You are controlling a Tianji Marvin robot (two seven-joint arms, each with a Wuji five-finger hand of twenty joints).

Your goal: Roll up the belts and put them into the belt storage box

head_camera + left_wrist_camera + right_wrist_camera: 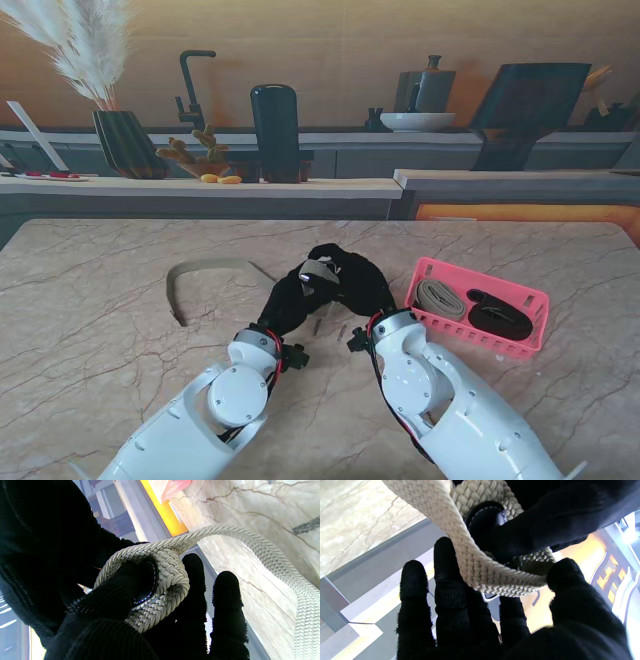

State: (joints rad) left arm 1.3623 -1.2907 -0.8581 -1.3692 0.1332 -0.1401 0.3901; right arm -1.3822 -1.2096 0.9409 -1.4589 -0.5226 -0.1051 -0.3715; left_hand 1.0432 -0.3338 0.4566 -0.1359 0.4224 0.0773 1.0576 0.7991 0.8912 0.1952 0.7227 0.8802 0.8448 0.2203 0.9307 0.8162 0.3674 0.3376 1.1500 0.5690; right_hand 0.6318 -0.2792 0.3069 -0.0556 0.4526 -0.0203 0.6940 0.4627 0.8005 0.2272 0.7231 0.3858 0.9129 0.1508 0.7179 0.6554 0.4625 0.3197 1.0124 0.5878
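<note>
1. Your left hand (290,295) and right hand (355,285) meet over the middle of the marble table (90,340), fingers of both clamped on the started coil of the beige woven belt (318,272); its free tail (205,268) curves away to the left and lies on the table
2. Judge the belt soft, light and limp: the braid gives grip, but the coil will likely spring loose if either hand lets go
3. Hold the coil by its flat sides, thumb on the dark end piece (146,580) at the core, and feed the tail in under slight tension
4. The pink belt storage box (480,310) sits just to the right, already holding a grey roll (438,298) and a black roll (500,314); only the space between and around them looks free
5. Nothing stands between coil and box; the trailing tail is what could snag
</note>
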